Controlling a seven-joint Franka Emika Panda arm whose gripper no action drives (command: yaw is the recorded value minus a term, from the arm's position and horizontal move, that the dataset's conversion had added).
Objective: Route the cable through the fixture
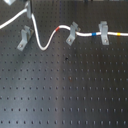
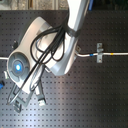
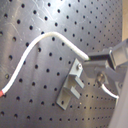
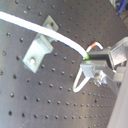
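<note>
In the first exterior view the white cable [image 1: 42, 46] passes through an upright grey clip [image 1: 103, 32] and a slanted clip [image 1: 73, 33], then dips in a loop and rises to my gripper [image 1: 28, 9] at the top left. The gripper is shut on the cable. A slanted forked fixture [image 1: 24, 39] stands just below the gripper with no cable in it; the cable hangs beside it. In the first wrist view the fixture [image 3: 72, 85] lies under the held cable [image 3: 47, 37] near the gripper [image 3: 89, 60]. It also shows in the second wrist view [image 4: 40, 44].
The black perforated board [image 1: 65, 90] fills the scene. In the second exterior view the arm [image 2: 55, 45] hides most of the board's left side; the upright clip [image 2: 99, 52] and the cable's yellow band [image 2: 116, 53] show on the second exterior view's right.
</note>
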